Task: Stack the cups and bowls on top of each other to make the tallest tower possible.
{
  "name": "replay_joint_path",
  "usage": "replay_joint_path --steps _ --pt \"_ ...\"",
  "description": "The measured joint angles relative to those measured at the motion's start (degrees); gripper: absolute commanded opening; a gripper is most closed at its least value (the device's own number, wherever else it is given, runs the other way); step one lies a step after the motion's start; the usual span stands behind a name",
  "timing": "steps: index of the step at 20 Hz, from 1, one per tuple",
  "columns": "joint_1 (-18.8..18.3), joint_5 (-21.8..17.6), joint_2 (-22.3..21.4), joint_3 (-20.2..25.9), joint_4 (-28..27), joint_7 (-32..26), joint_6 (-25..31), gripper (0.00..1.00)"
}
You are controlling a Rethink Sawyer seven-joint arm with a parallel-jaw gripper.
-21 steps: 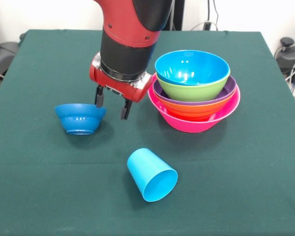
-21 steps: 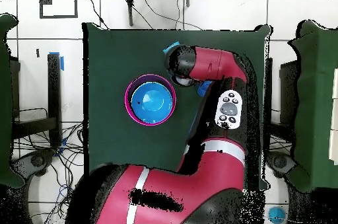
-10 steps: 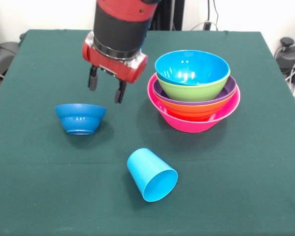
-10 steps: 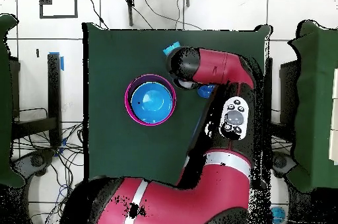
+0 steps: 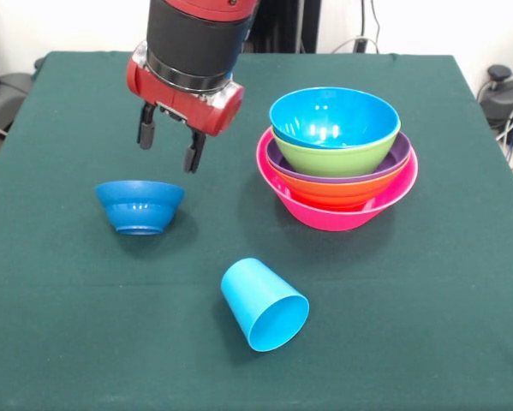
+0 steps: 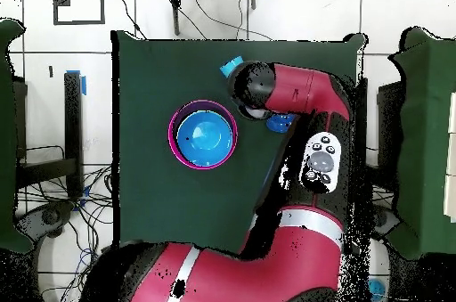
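Note:
The tower point(image 5: 337, 158) stands right of centre in the front view: sky blue bowl point(image 5: 333, 116) inside lime green, purple, orange and a wide pink bowl point(image 5: 342, 210). From overhead it shows as a blue disc in a pink ring point(image 6: 203, 137). A small dark blue bowl point(image 5: 140, 205) lies on its side on the cloth at the left. A sky blue cup point(image 5: 264, 304) lies on its side near the front. My gripper point(image 5: 167, 146) hangs open and empty above the small bowl, slightly to its right. In the overhead view the arm hides most of the small bowl point(image 6: 283, 123) and the cup point(image 6: 231, 67).
The dark green table cloth point(image 5: 427, 300) covers the whole table. Overhead, the red arm point(image 6: 298, 93) crosses the table's right half, and cables lie on the floor around the table.
My gripper has risen and shifted left, from beside the small dark blue bowl's rim to above it. It stays open. Bowls and cup have not moved.

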Motion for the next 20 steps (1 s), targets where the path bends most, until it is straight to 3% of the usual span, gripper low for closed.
replay_joint_path --steps 20 --pt "-0.06 0.02 2.57 -1.04 0.00 0.00 -0.01 1.00"
